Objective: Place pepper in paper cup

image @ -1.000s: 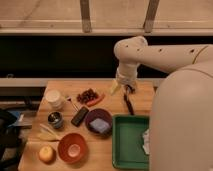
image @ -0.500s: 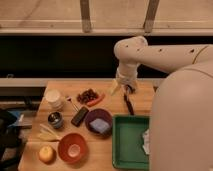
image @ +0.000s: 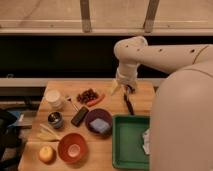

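Note:
The pepper (image: 96,100) is a small red-orange chili lying on the wooden table (image: 140,95), just right of a dark red cluster of berries (image: 87,95). The paper cup (image: 53,98) stands upright near the table's back left corner, left of the berries. My gripper (image: 121,89) hangs at the end of the white arm above the back middle of the table. It is a short way right of the pepper and apart from it. It is far right of the cup.
A dark slender object (image: 129,104) lies below the gripper. A dark metal cup (image: 55,120), a black block (image: 79,116), a purple bowl (image: 93,116) holding a blue sponge, a green tray (image: 131,145), an orange-red bowl (image: 72,147) and a yellow fruit (image: 46,153) fill the front.

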Controlling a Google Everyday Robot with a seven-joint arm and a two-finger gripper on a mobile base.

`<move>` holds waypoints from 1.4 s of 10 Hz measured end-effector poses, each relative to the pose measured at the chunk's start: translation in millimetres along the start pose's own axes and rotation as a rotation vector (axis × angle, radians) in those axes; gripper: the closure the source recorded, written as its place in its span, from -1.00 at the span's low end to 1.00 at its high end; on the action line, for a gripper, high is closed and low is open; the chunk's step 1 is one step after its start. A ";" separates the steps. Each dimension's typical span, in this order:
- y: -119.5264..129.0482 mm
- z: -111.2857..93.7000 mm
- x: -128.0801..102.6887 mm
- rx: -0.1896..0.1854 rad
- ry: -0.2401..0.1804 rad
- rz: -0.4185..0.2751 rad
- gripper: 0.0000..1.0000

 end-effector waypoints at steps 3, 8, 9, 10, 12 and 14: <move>20.7 -3.2 -28.3 0.039 -0.084 -0.071 -0.60; 80.1 -2.2 -84.1 0.025 -0.285 -0.106 -0.60; 84.8 -2.0 -87.7 0.020 -0.308 -0.099 -0.60; 88.3 -2.1 -88.7 0.018 -0.310 -0.103 -0.60; 85.6 -0.9 -87.5 0.016 -0.304 -0.098 -0.60; 88.7 12.1 -82.1 -0.018 -0.261 -0.068 -0.60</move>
